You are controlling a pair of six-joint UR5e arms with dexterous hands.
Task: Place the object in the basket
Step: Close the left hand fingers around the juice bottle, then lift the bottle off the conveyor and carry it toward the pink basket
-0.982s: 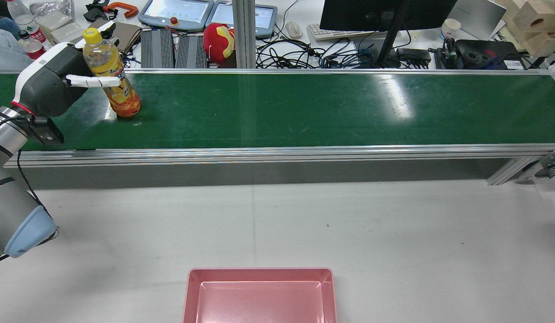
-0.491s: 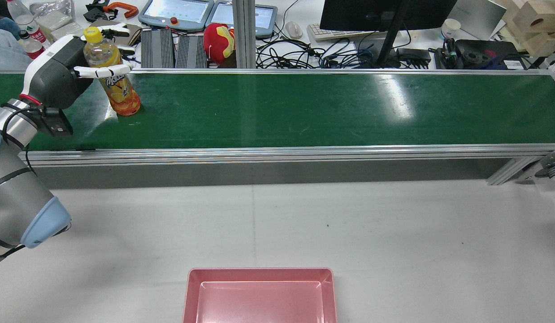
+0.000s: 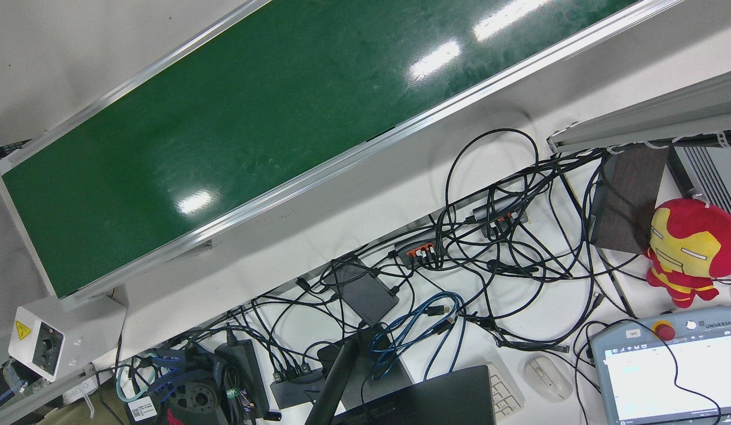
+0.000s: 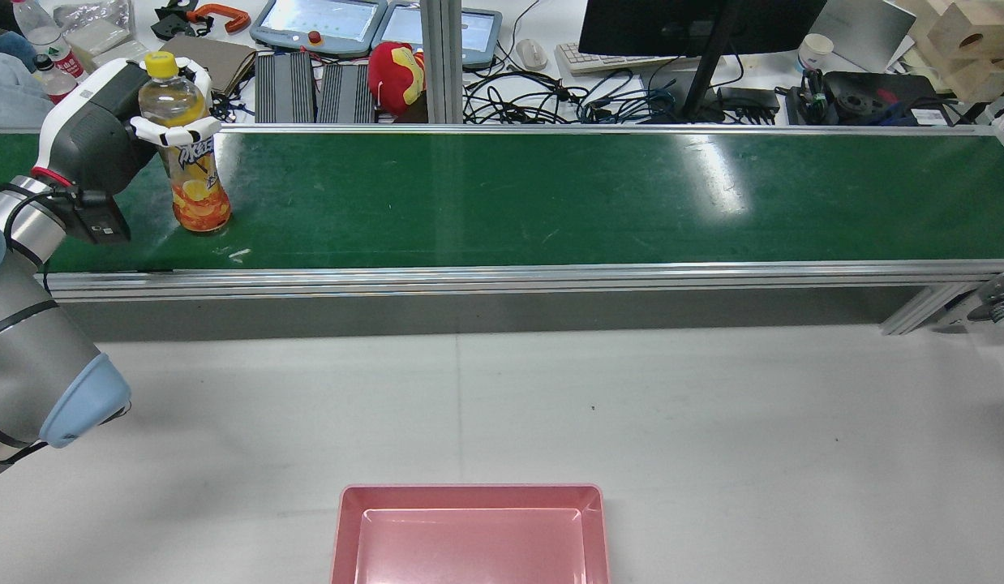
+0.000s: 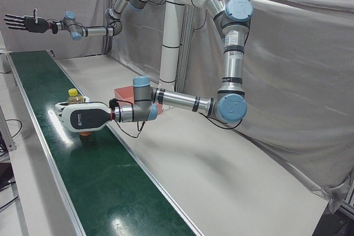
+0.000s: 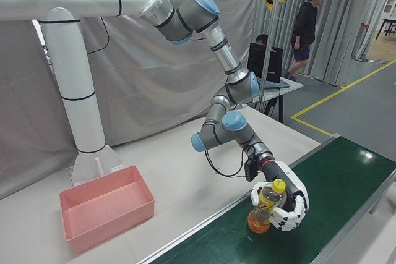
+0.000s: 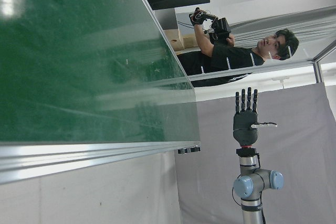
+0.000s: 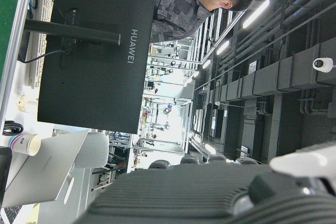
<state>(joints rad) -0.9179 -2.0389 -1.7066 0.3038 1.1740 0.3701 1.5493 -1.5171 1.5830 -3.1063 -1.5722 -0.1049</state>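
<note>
An orange drink bottle (image 4: pixel 192 174) with a yellow cap stands upright at the left end of the green conveyor belt (image 4: pixel 551 195). My left hand (image 4: pixel 105 122) is shut around its upper body, white fingers (image 4: pixel 176 131) wrapped just under the neck. The same grasp shows in the right-front view, hand (image 6: pixel 283 205) on bottle (image 6: pixel 265 211), and in the left-front view, where the hand (image 5: pixel 83 117) hides most of the bottle (image 5: pixel 73 95). The pink basket (image 4: pixel 469 493) sits on the white table at the near edge. My right hand (image 5: pixel 22 23) is open, held high past the belt's far end.
Aluminium rails (image 4: pixel 502 276) run along the belt. Beyond the belt is a desk with a monitor (image 4: pixel 697 24), tangled cables (image 3: pixel 495 236), a red plush toy (image 4: pixel 395 75) and teach pendants (image 4: pixel 319 20). White table (image 4: pixel 713 422) lies between belt and basket.
The bottle leaned left before; now it stands upright and sits slightly further left. My left hand's fingers have curled round it.
</note>
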